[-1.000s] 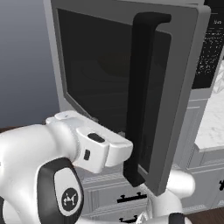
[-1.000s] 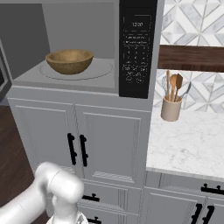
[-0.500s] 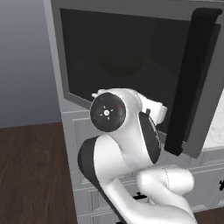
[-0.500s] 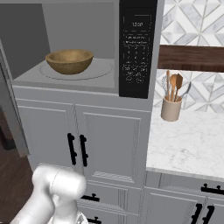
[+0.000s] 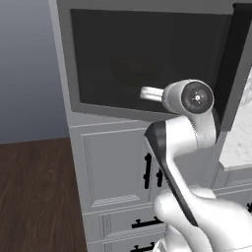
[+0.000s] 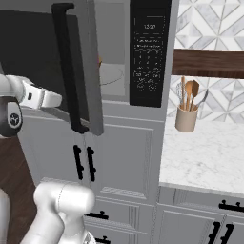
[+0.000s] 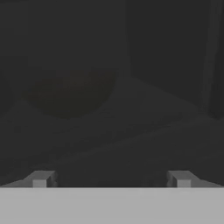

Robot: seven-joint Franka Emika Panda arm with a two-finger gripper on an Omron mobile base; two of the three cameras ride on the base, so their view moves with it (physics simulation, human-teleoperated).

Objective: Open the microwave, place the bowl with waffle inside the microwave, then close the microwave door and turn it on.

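Observation:
The microwave (image 6: pixel 125 102) stands above grey cabinets, its black keypad (image 6: pixel 150 52) on the right. The microwave door (image 6: pixel 33 52) of dark glass is swung partway over the opening, its tall black handle (image 6: pixel 70 66) toward the right base camera. My gripper (image 7: pixel 111 179) is open, fingertips (image 7: pixel 41 178) wide apart, facing the door's glass close up. My hand (image 5: pixel 150 92) reaches the door's glass (image 5: pixel 123 54) low down. The bowl (image 7: pixel 70 94) shows dimly through the glass; a sliver of the bowl (image 6: pixel 100 61) peeks past the door's edge. The waffle is hidden.
A jar of wooden utensils (image 6: pixel 187 112) stands on the marble counter (image 6: pixel 205 152) to the right of the microwave. Grey cabinet doors with black handles (image 6: pixel 83 163) sit below. Dark wooden floor (image 5: pixel 34 197) lies to the left.
The door has swung from wide open to partway over the opening, now hiding most of the bowl in the right base view. My arm has swept along with the door.

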